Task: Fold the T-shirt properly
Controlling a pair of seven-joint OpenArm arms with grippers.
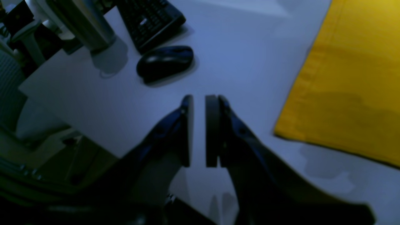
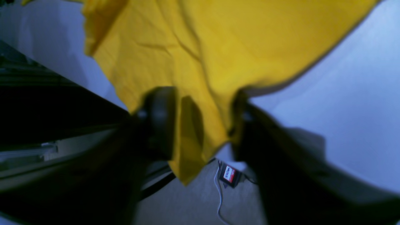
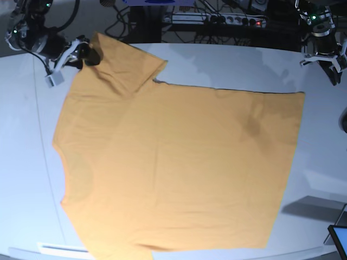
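Observation:
The orange-yellow T-shirt [image 3: 173, 162] lies spread flat on the white table [image 3: 32, 162], with one sleeve [image 3: 127, 62] at the top left. My right gripper [image 3: 91, 56] is at that sleeve's outer edge. In the right wrist view its jaws [image 2: 203, 93] stand wide apart with the sleeve cloth [image 2: 200, 131] draped between them over the table edge. My left gripper [image 1: 199, 103] hovers over bare table beside the shirt's hem [image 1: 312, 78], empty, with its jaws almost together and only a narrow slit between them. In the base view it [image 3: 332, 73] is at the far right.
A black mouse [image 1: 165, 62], a keyboard [image 1: 150, 18] and a metal cylinder [image 1: 90, 25] sit near the table corner by the left gripper. A power strip [image 3: 217, 19] and cables lie behind the table. A dark screen corner [image 3: 339, 238] is at the lower right.

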